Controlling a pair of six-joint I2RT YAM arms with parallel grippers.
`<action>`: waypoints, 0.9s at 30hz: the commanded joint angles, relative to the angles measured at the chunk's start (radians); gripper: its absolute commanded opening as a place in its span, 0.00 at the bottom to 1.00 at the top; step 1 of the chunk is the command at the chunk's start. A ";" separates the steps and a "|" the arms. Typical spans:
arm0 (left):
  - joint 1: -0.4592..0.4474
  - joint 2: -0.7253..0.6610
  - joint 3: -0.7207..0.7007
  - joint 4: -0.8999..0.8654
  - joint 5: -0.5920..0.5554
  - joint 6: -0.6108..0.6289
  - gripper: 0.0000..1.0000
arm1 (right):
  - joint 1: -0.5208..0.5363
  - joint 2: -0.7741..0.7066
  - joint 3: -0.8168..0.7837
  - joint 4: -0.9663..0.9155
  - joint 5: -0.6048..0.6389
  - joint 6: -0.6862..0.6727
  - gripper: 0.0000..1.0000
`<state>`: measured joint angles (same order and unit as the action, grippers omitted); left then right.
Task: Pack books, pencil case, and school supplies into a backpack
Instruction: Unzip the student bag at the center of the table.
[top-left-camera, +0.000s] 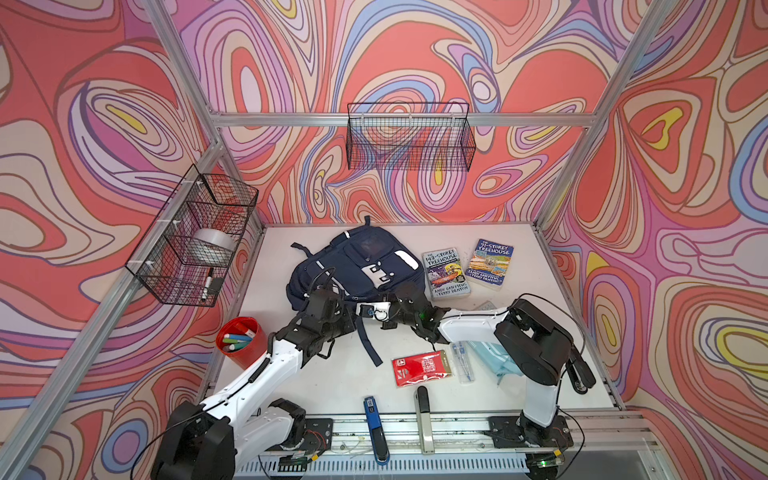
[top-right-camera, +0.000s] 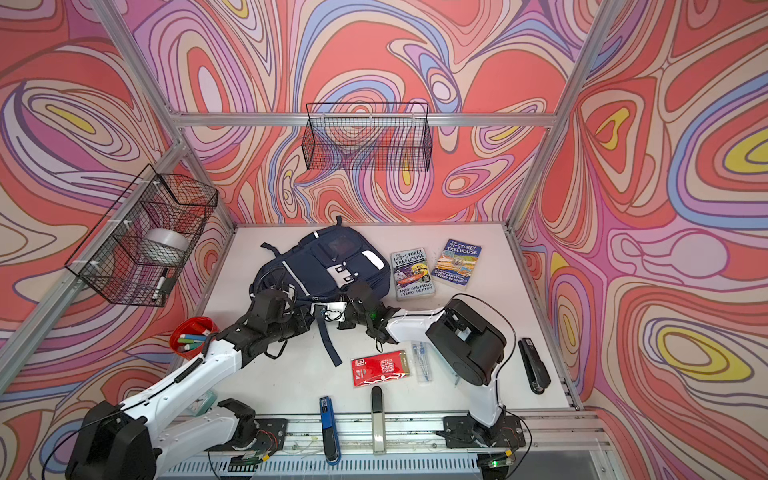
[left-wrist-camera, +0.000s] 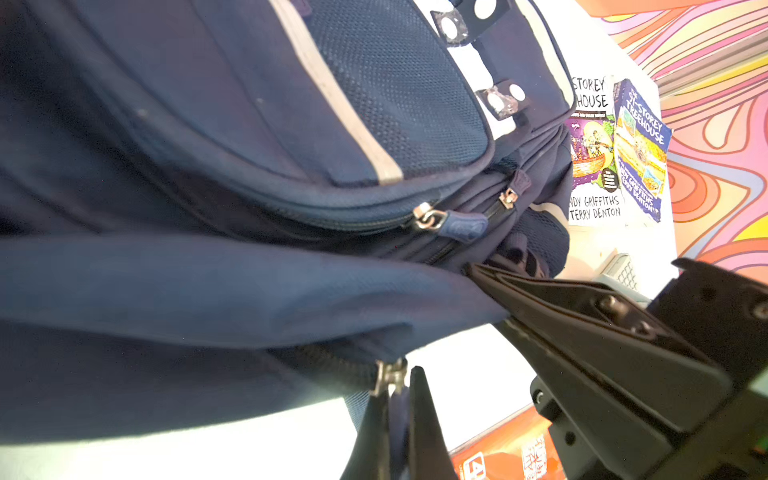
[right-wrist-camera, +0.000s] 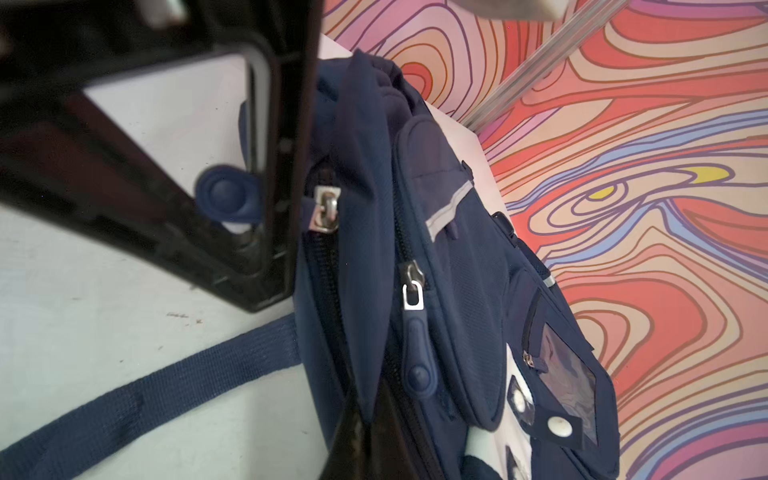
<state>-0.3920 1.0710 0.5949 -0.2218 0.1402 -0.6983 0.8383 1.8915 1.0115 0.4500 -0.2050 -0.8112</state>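
The backpack (top-left-camera: 353, 266) lies on the bench (top-left-camera: 332, 386), pockets up. The left fingers (left-wrist-camera: 422, 424) are closed on a zip pull (left-wrist-camera: 399, 415) at its edge nearest the arms. The right fingers (right-wrist-camera: 345, 453) pinch the backpack's fabric just beside. The grey book (top-left-camera: 446, 274) and blue book (top-left-camera: 490, 264) lie side by side next to it.

Walls (top-left-camera: 415, 50) printed with swirling red, pink, lilac, blue and yellow bands enclose a white counter (top-left-camera: 332, 374) on three sides, framed by aluminium bars (top-left-camera: 291, 120), with one black wire basket (top-left-camera: 409, 137) on the back wall, another basket (top-left-camera: 191, 237) on the left wall, and a metal rail (top-left-camera: 457, 428) along the counter's front edge.
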 joint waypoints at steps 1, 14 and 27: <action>0.044 -0.039 0.055 -0.092 -0.115 0.067 0.00 | -0.060 -0.071 -0.070 -0.062 -0.036 0.005 0.00; 0.223 -0.028 0.067 -0.077 -0.076 0.162 0.00 | -0.129 -0.188 -0.173 -0.158 -0.123 -0.112 0.00; 0.223 -0.074 0.048 -0.035 0.023 0.127 0.00 | -0.014 -0.159 -0.072 -0.031 -0.081 0.063 0.56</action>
<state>-0.1703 1.0412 0.6327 -0.3023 0.2012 -0.5549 0.7513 1.7287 0.8898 0.3832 -0.3283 -0.8124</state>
